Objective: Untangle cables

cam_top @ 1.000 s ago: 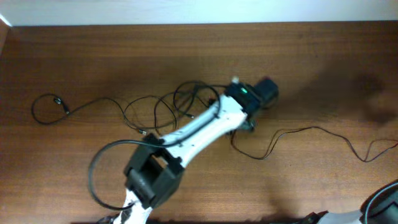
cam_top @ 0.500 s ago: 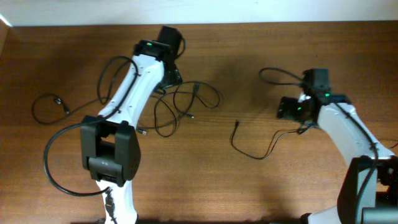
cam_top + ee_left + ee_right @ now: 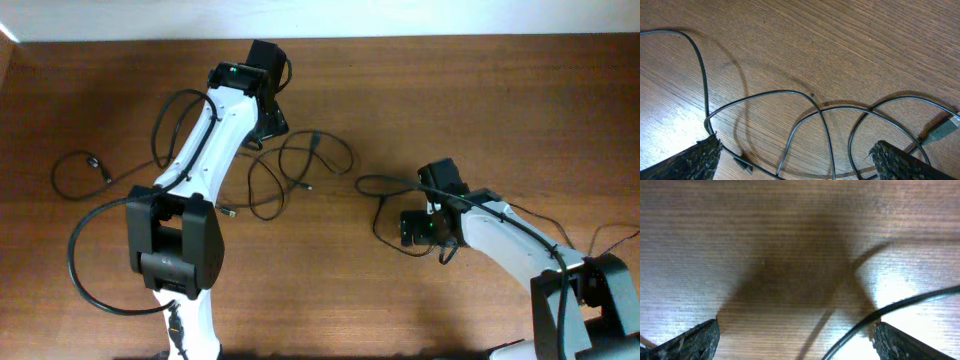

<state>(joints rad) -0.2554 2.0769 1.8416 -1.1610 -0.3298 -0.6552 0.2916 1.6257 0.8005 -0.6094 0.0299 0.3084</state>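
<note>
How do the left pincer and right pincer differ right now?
Left pincer sits over several crossing cable loops; right pincer has only one cable, beside one finger. Left pincer is nearer the table's far edge; right pincer is nearer its middle. Both are open.

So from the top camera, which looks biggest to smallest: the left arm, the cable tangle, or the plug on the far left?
1. Left arm, biggest by far.
2. Cable tangle, spread out beside it.
3. Plug, a tiny speck.
</note>
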